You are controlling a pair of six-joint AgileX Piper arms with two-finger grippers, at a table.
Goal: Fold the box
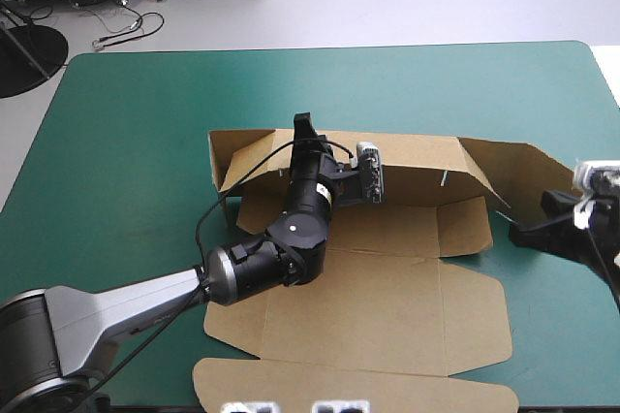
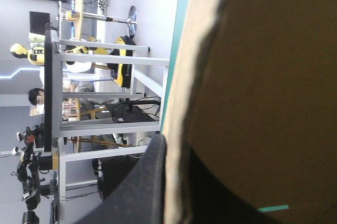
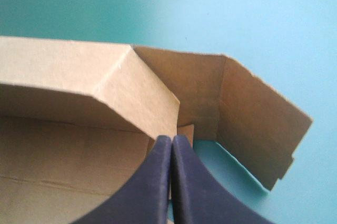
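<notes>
Left tool [image 2: 176, 148] is sitting closest to the lens, clenching brown board. One black finger [image 2: 139, 192] is showing on one face of the sheet, and a dark shape on the other face is reading as its partner. I am judging it to be grasping the box [image 1: 387, 277] by the top edge of the raised back wall [image 1: 417, 156], left of that wall's middle.

The box is lying open on the teal-green desk [image 1: 136, 142], with bare cover showing beyond the wall and past both its ends. From the wall's foot, the floor panel and the lid [image 1: 358, 384] are spreading flat toward the robot.

At the wall's right end the right tool [image 3: 171, 139] is clenched on nothing, its fingers meeting in one point. It is aiming into the corner where the right end flap [image 3: 253, 124] is hinging off the wall. Whether it is touching the board there I cannot tell.

Wall-raising looks to be the step in hand. The wall is standing up and the left end flap [image 1: 225, 156] is turning in toward the floor panel, while the right end flap is splaying outward. The next move is probably calling for the right tool to sweep that flap square to the wall. Meanwhile the other tool would be steadying the wall so it is not flopping back.

The box's long axis is running along the wall, left to right across the desk. Its open side is facing up and its lid is pointing away from the wall, toward the robot.
</notes>
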